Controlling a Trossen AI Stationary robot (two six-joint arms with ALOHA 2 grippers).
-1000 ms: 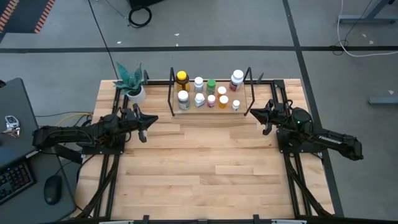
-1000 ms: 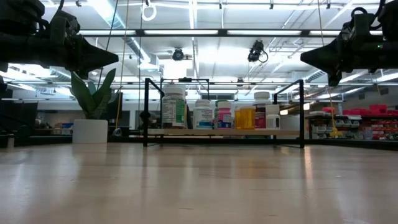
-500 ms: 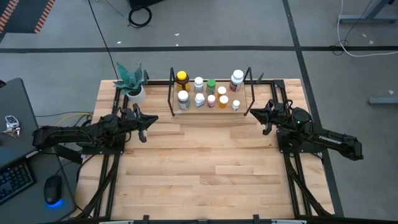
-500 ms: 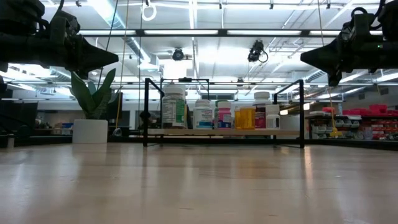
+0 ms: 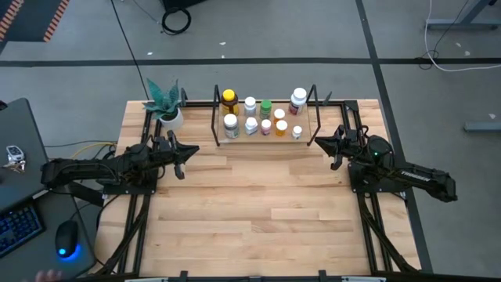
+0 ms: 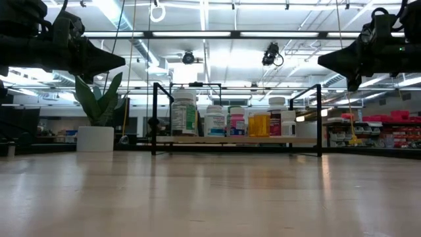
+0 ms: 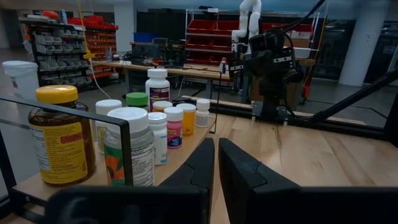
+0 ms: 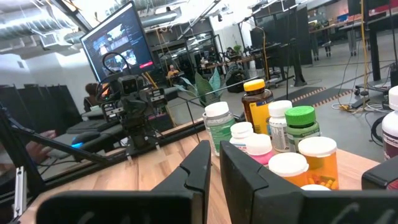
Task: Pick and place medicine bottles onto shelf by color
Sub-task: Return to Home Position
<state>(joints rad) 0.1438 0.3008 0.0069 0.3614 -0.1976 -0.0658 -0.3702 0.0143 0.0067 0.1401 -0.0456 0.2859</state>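
High view, left claw: hung above the desk, left of the shelf, apart from it.
High view, right claw: hung right of the shelf, apart.
Low view, medicine bottles: stood grouped on the shelf's wooden base.
Left wrist view, left claw: clenched, held nothing.
Right wrist view, right claw: clenched, held nothing.
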